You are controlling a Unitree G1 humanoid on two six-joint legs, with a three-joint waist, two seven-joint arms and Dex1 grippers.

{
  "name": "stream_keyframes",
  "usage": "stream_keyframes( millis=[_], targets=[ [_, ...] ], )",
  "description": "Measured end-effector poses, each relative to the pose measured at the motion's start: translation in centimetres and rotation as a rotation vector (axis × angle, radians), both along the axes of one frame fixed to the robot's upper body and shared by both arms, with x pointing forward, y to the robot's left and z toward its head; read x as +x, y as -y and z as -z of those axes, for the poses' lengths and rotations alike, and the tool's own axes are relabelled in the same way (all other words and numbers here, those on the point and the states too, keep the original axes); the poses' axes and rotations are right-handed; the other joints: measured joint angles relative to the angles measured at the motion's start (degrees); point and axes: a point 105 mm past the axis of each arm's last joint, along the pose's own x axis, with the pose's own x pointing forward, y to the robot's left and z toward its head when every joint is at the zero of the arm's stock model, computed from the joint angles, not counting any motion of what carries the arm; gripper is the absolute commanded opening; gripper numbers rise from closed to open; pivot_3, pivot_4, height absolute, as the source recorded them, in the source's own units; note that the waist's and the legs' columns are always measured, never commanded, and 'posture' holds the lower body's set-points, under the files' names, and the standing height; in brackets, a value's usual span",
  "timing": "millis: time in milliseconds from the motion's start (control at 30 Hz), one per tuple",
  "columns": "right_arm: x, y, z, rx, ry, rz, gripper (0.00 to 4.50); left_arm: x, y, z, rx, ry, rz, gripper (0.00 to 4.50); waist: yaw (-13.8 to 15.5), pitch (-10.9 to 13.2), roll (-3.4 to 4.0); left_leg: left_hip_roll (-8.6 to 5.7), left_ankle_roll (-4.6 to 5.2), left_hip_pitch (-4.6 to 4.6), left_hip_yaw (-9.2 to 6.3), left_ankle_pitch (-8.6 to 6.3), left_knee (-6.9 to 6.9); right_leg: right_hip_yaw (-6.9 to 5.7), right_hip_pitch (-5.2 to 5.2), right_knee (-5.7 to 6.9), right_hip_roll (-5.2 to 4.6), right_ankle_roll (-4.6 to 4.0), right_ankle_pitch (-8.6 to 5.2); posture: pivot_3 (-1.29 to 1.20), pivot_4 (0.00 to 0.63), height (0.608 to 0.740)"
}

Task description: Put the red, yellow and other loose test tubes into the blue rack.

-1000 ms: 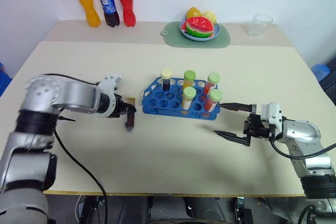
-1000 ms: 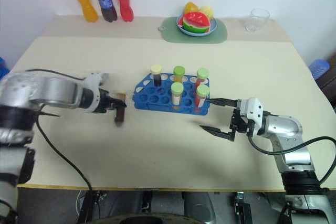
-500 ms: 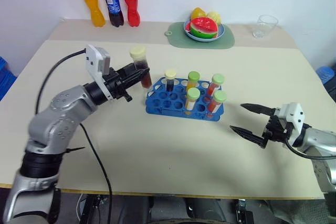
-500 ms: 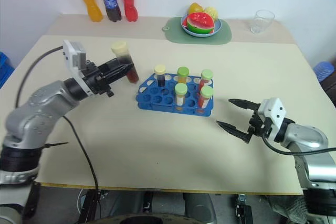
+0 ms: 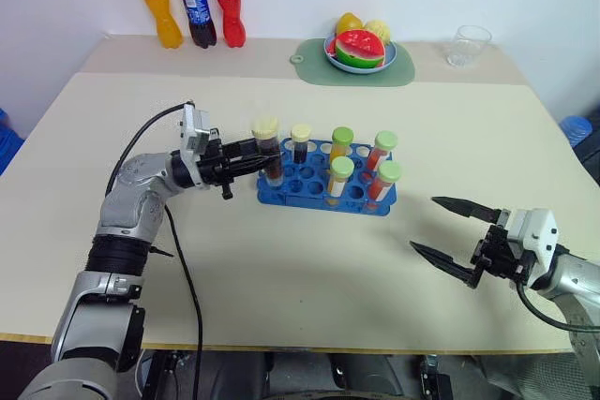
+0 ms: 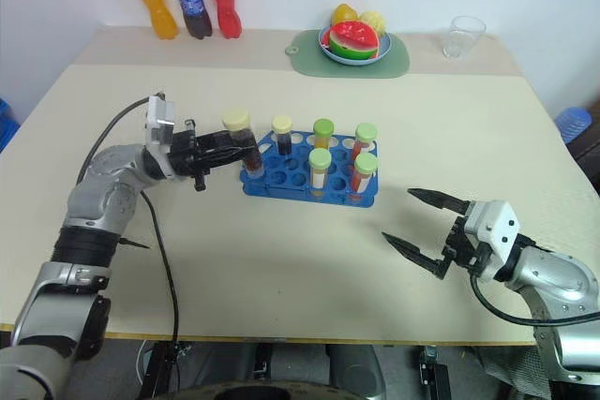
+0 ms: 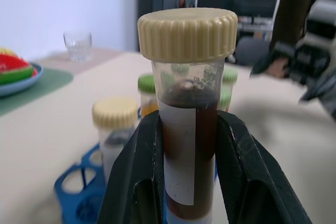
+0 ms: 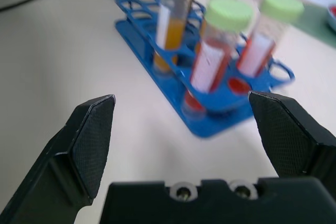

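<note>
My left gripper (image 5: 268, 164) is shut on a test tube (image 5: 270, 152) with a cream cap and dark brown liquid. The tube (image 7: 186, 145) stands upright between the black fingers (image 7: 137, 182) at the left end of the blue rack (image 5: 302, 196). Whether its lower end sits in a hole I cannot tell. The rack holds several capped tubes: a cream-capped dark one (image 5: 300, 142), green-capped yellow ones (image 5: 339, 180) and green-capped red ones (image 5: 382, 183). My right gripper (image 5: 424, 224) is open and empty, off to the right of the rack, pointing at the rack (image 8: 157, 51).
Three soda bottles (image 5: 192, 7) stand at the back left. A plate of fruit (image 5: 361, 49) on a green mat and a clear glass (image 5: 468, 44) are at the back. The table's front edge (image 5: 309, 342) runs well clear of my right gripper.
My left gripper lifted the dark tube from near the table, turned it upright and brought it right to the rack's left end. My right gripper drew back from the rack, still open.
</note>
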Motion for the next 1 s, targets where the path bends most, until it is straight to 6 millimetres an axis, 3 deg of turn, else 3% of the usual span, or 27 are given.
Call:
stream_keyframes(
  millis=[133,267,533,767,1000],
  targets=[
    [0.6,-1.2,0.0,-0.004,0.010,-0.069,4.50,0.2,-0.1,0.6,0.057,0.011,0.009,0.80,0.21,0.00,0.00,0.01,0.03,-0.02,-0.01,-0.02,0.00,-0.01,-0.01,0.02,0.00,0.01,0.00,0.00,0.150,0.740],
    [1.1,-1.5,0.5,0.002,0.002,-0.081,4.50,0.3,-0.1,1.0,0.082,0.018,0.000,0.80,0.34,0.00,0.00,0.02,0.04,-0.06,-0.04,-0.03,0.01,-0.01,-0.01,0.03,-0.01,0.02,0.01,0.00,0.150,0.740],
    [1.7,-1.7,0.6,0.004,0.008,-0.093,4.50,1.1,1.9,1.5,0.088,0.039,0.001,0.80,0.25,-0.01,0.01,0.01,0.04,0.01,-0.02,-0.02,0.06,-0.01,0.01,0.11,0.00,0.04,0.02,0.00,0.150,0.740],
    [1.8,-1.9,0.5,0.005,0.017,-0.098,4.50,1.4,1.9,2.6,0.126,0.013,-0.022,0.80,0.27,0.00,0.00,0.02,0.05,-0.02,-0.04,-0.03,0.05,-0.01,-0.01,0.13,0.02,0.05,0.03,0.00,0.150,0.740],
    [2.0,-1.8,0.9,0.022,0.008,-0.084,4.50,1.4,2.0,3.0,0.093,-0.007,-0.067,4.14,0.24,0.00,0.00,0.05,0.05,-0.01,-0.04,-0.03,0.05,-0.01,-0.01,0.16,0.01,0.06,0.03,0.00,0.150,0.740]
  ],
)
